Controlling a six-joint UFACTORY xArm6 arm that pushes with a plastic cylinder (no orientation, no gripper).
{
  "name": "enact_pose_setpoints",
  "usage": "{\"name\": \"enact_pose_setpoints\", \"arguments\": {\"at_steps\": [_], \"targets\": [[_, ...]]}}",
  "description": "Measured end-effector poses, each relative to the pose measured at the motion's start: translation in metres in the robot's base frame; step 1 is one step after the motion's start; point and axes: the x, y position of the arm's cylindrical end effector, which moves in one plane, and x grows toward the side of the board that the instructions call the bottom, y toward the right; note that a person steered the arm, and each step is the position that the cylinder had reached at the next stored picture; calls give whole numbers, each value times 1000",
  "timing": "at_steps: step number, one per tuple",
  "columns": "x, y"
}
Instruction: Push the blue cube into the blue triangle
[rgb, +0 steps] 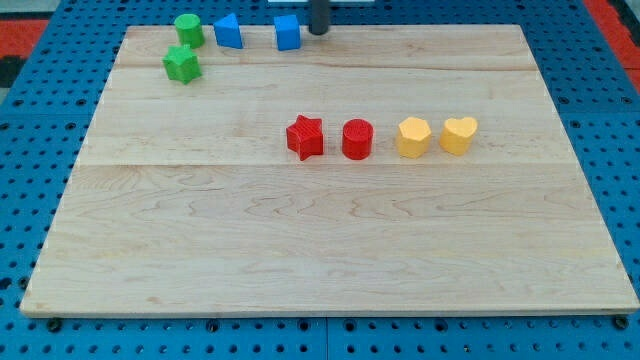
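Note:
The blue cube (288, 32) sits near the top edge of the wooden board (330, 250). The blue triangle (229, 31) lies to its left, with a small gap between them. My tip (318, 31) is just right of the blue cube, close to its right side; whether it touches the cube cannot be told.
A green cylinder (187, 28) and a green star (182, 65) sit left of the blue triangle. A red star (305, 137), a red cylinder (357, 139), a yellow hexagon-like block (413, 137) and a yellow heart (458, 134) form a row across the board's middle.

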Motion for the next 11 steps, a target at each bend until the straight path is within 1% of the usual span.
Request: {"name": "enact_pose_setpoints", "arguments": {"at_steps": [1, 2, 3, 4, 5, 6, 7, 8, 9, 10, 11], "targets": [[18, -12], [63, -12], [71, 13], [-1, 14], [1, 10], [0, -17], [22, -23], [59, -22], [42, 3], [14, -22], [-1, -35]]}}
